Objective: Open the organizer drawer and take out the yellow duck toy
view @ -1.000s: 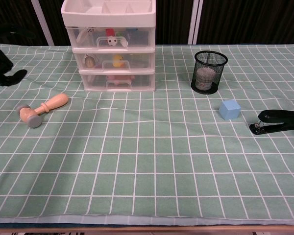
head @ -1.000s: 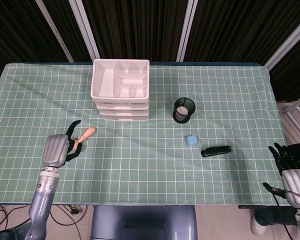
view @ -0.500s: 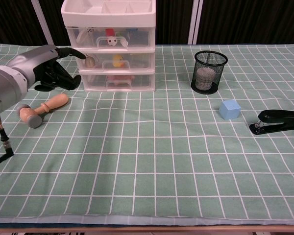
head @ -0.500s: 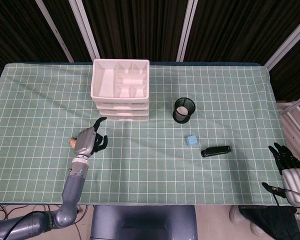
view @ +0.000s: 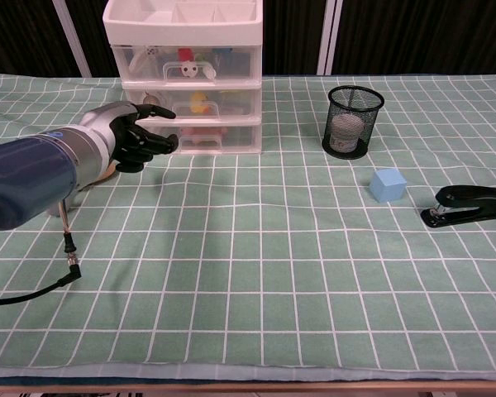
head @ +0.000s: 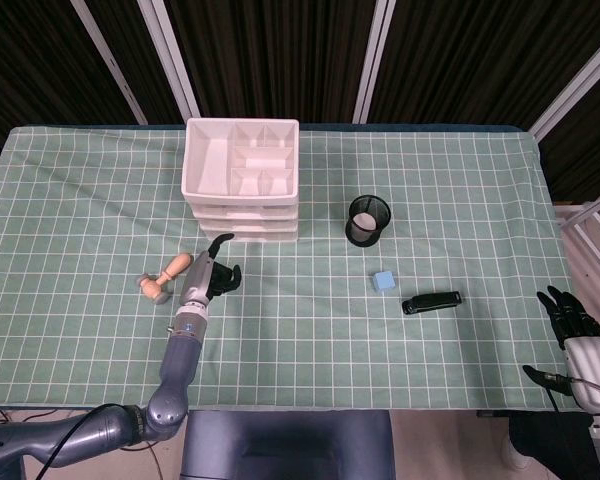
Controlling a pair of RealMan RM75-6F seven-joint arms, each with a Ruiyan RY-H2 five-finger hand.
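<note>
Three closed drawers on the white plastic organizer (view: 182, 74) at the back of the green checked tablecloth (head: 310, 330), the small yellow duck toy (view: 200, 102) visible through the clear front of the middle drawer (view: 194, 106). Stretched out in front of the organizer's lower left corner, near but apart from it, the grey-and-black left hand (view: 131, 135), holding nothing, fingers (view: 160, 114) loosely apart and pointing toward the drawers. Just beside that hand on the cloth, a wooden toy hammer with grey ends. Farther right, a black mesh pen cup (view: 354, 121), a light blue cube (view: 388, 184) and a black stapler (view: 467, 205). Low at the table's right edge in the head view only, the dark right hand (head: 572, 318), empty, fingers spread and raised.
</note>
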